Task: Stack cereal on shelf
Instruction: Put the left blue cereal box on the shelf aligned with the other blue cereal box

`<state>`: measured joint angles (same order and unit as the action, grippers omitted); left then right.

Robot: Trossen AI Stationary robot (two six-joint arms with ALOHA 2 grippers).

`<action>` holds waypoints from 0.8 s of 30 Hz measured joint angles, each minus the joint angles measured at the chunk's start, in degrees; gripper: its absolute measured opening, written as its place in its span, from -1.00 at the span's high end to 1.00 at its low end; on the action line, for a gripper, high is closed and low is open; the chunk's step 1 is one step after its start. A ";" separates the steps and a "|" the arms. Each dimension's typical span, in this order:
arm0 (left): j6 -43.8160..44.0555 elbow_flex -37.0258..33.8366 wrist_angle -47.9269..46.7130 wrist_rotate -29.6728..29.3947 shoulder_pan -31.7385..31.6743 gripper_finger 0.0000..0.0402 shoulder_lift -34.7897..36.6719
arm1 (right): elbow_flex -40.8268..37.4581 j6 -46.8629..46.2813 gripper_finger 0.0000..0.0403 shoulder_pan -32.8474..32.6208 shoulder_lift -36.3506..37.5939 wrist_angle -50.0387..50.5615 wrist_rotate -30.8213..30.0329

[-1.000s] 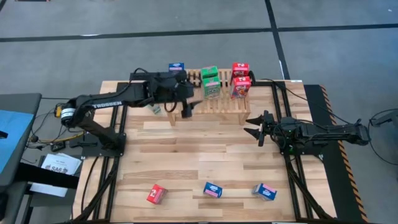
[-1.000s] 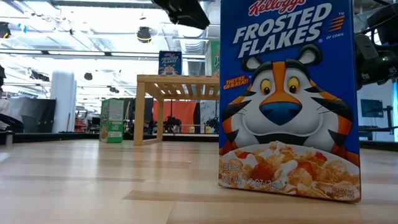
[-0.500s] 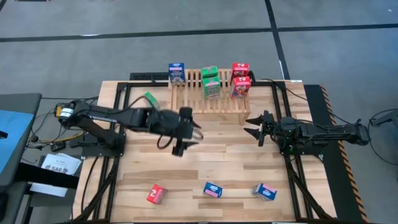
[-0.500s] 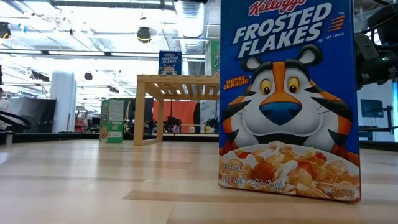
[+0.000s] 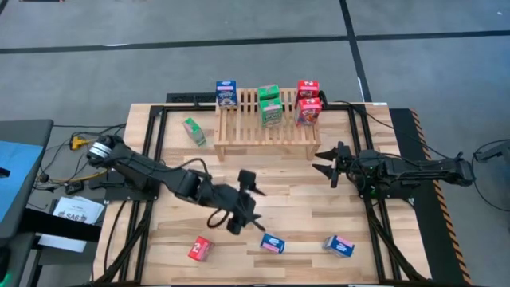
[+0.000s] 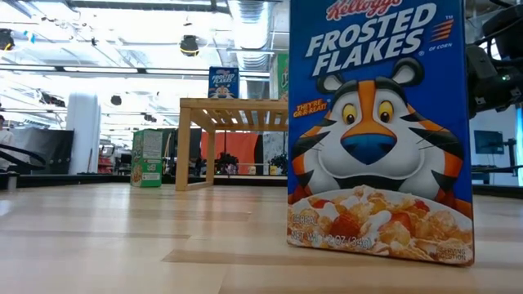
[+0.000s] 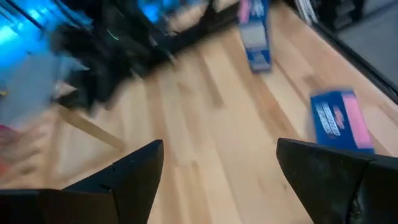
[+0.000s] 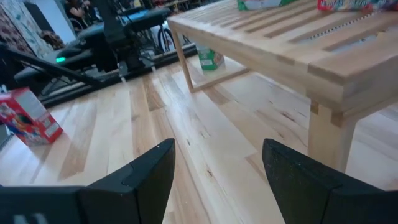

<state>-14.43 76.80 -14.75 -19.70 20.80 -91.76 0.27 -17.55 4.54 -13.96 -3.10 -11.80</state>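
Note:
The wooden shelf (image 5: 267,126) stands at the table's far side. It carries a blue cereal box (image 5: 226,93), green boxes (image 5: 269,105) and red boxes (image 5: 308,102). A green box (image 5: 194,131) lies on the table left of the shelf. Near the front edge lie a red box (image 5: 200,249), a blue box (image 5: 272,243) and another blue box (image 5: 339,246). My left gripper (image 5: 255,204) hovers open over mid-table, just beyond the middle blue box (image 7: 341,121), nothing between its fingers. My right gripper (image 5: 327,162) waits open right of the shelf's near right corner.
Black frame rails (image 5: 362,159) run along both sides of the table. In the low view the blue box (image 6: 380,122) stands upright close to the camera and hides the table's right part. Bare planks (image 5: 287,191) lie between the shelf and the front row of boxes.
My left gripper has swung from the shelf's left end toward the table's near edge and somewhat down, ending over mid-table close to the front row of boxes. It carries nothing. The boxes stand where they were.

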 joint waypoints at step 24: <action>11.58 -0.04 6.66 0.78 6.60 -0.51 -12.62 | 0.00 -0.01 -0.32 -0.01 -0.66 0.20 1.37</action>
<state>-2.85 76.75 -8.09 -18.92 27.40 -104.38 0.27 -17.56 4.54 -14.61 -2.90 -10.43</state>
